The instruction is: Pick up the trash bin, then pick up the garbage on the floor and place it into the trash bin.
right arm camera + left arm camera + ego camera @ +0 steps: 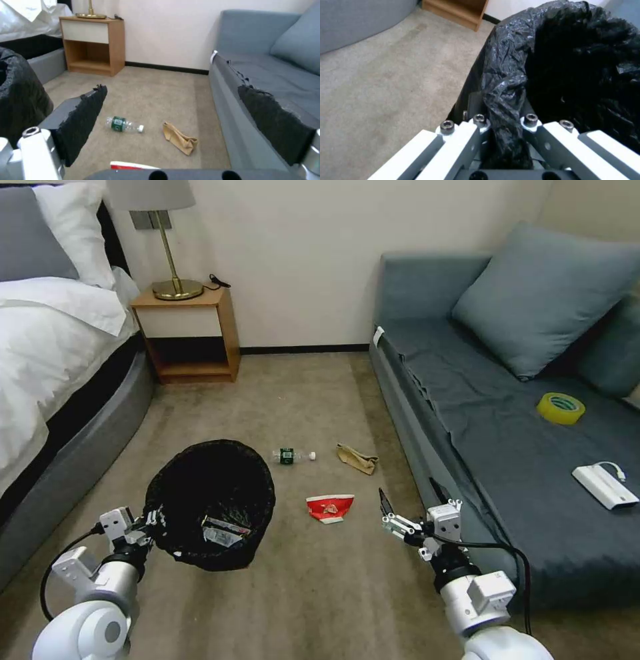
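R gripper (389, 517) spread wide, nothing between pads (83, 120), held level, high over carpet (320, 380) close beside sofa edge (427, 460). Red-and-white carton (329, 507) just ahead and toward L side of it, nearest piece, lying flat, long axis roughly crosswise to the approach; clearly R arm's reach. Brown paper (358, 458) further ahead, long axis slanting away; clear bottle w/ green label (292, 455) beyond that, off toward the L, lying on its side, cap pointing toward the paper. All 3 apart from each other on bare carpet, nothing blocking; sofa front only crowding on outer side. L gripper (148, 521) clamped on bag-covered rim of trash bin (210, 500), pinch on black liner seen in L wrist view; bin near carton's L side, looks lifted but can't confirm. Yellow-silver wrapper (225, 531) already inside bin. Nightstand (190, 330) and bed (47, 353) far ahead-L; tape roll (561, 407) and white box (605, 485) up on sofa, irrelevant.
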{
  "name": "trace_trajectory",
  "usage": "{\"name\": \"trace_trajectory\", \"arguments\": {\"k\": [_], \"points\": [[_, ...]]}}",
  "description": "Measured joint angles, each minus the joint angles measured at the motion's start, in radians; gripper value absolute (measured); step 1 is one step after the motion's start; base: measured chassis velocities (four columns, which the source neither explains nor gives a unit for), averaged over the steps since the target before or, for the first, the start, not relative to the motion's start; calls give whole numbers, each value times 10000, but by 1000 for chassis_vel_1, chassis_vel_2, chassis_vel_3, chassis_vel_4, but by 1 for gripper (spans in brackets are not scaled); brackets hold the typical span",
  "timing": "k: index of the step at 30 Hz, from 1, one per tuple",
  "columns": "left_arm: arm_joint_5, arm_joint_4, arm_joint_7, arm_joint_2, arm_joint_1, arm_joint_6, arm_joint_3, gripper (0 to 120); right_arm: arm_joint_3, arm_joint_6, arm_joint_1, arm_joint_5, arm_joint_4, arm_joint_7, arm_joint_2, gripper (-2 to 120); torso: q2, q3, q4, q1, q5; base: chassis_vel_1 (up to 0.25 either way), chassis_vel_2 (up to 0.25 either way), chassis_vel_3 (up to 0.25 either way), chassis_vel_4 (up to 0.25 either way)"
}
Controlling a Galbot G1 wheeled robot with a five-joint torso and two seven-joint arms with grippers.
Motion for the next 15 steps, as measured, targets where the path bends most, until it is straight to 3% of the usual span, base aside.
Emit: {"name": "trace_trajectory", "arguments": {"k": [15], "points": [[-120,162,91,30,-165,-24,-291,4,19,61,209,122,-122,-85,-109,100,0,-1,0,0,-2,-31,35,36,-29]]}}
